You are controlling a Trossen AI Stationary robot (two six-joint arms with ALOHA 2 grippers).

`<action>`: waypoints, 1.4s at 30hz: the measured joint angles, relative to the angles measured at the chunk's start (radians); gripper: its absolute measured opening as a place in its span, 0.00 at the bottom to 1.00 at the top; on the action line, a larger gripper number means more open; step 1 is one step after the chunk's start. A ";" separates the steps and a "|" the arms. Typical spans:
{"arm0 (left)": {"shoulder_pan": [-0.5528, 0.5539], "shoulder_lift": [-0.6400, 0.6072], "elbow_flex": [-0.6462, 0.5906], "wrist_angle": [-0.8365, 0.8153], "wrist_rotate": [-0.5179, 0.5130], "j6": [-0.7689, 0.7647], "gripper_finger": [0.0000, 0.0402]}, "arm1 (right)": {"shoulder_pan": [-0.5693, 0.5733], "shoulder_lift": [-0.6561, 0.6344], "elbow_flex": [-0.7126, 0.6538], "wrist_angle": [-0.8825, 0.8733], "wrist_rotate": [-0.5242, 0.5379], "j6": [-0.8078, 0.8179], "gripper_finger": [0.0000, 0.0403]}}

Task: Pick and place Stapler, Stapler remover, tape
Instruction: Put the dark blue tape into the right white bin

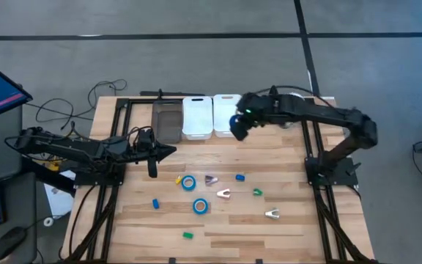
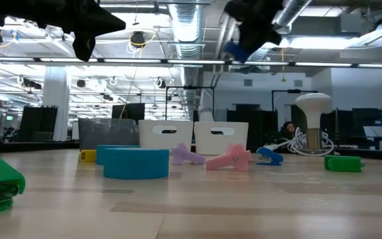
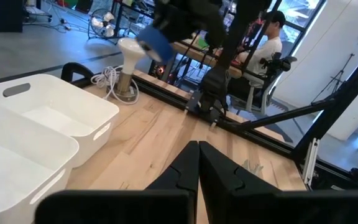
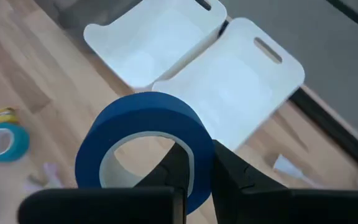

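Note:
One bright-blue tape roll (image 4: 138,134) sits in my right gripper (image 4: 199,177), which hangs above the near edge of the right white bin (image 1: 226,110). The same roll shows in the high view (image 1: 234,123) and the low view (image 2: 235,50). Two more tape rolls (image 1: 188,183) (image 1: 200,207) lie flat on the wooden table. Pale stapler removers (image 1: 223,193) (image 1: 272,213) and small coloured staplers (image 1: 239,177) (image 1: 257,192) lie around them. My left gripper (image 1: 163,152) is shut and touches nothing, held over the table left of the objects. My right gripper pinches the tape roll's wall (image 4: 197,152), with one finger (image 4: 173,171) inside the ring and the other (image 4: 232,177) outside. The fingers come from above, slanting down. The roll is lifted clear of the table, its hole facing down at a slant.
A dark bin (image 1: 167,121) and a second white bin (image 1: 197,117) stand side by side with the right white bin along the far edge. A lamp-like stand with a cable (image 2: 312,129) is at the far right corner. Bare wood lies near the front edge.

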 joint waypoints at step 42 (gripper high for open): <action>0.000 0.000 0.000 -0.001 0.000 0.000 0.01 | -0.235 0.643 0.322 -0.064 -0.011 -0.215 0.07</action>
